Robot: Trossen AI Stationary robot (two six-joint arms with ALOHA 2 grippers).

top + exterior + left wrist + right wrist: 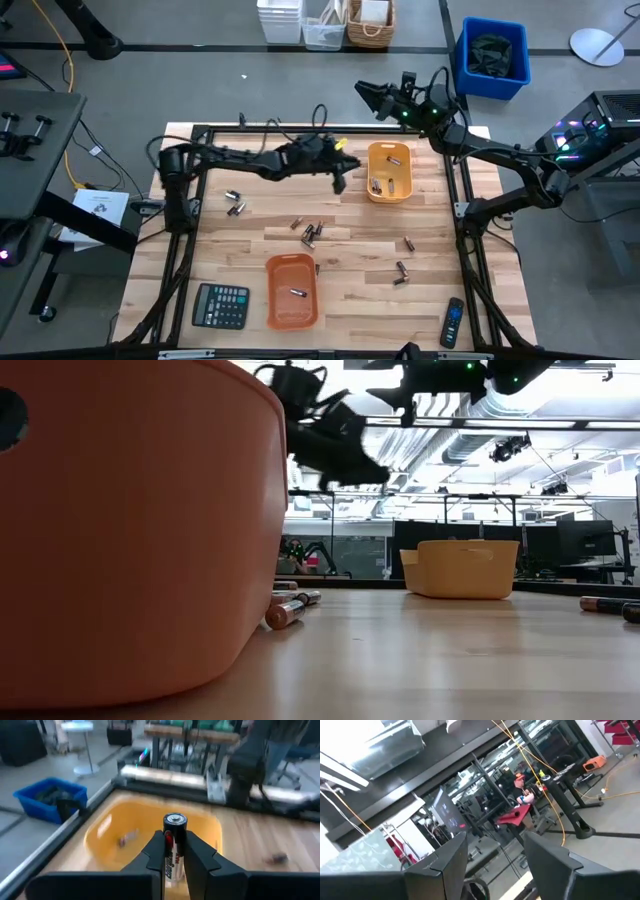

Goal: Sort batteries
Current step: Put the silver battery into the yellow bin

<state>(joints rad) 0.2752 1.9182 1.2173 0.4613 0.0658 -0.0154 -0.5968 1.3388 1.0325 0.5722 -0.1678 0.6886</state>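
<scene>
A: The battery point(174, 847) is clamped upright in the left gripper point(340, 178), just beside the yellow tray point(372, 185) and short of its near rim, I think.

B: Which arm is nearer?

A: The left; the right gripper point(368, 92) waits past the table edge, fingers apart. The cell is silvery-capped, with a red-lettered label.

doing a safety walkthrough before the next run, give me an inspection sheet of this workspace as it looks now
surface: wooden table inside a black frame
job's things: loose batteries mid-table; a yellow tray with a few cells; an orange tray with one
clutter: calculator, remote control
hands: left hand shut on a battery, beside the yellow tray; right hand open, raised beyond the table's far edge
cables: yellow cable on the floor
surroundings: blue bin, white bins and a basket beyond the table
</scene>
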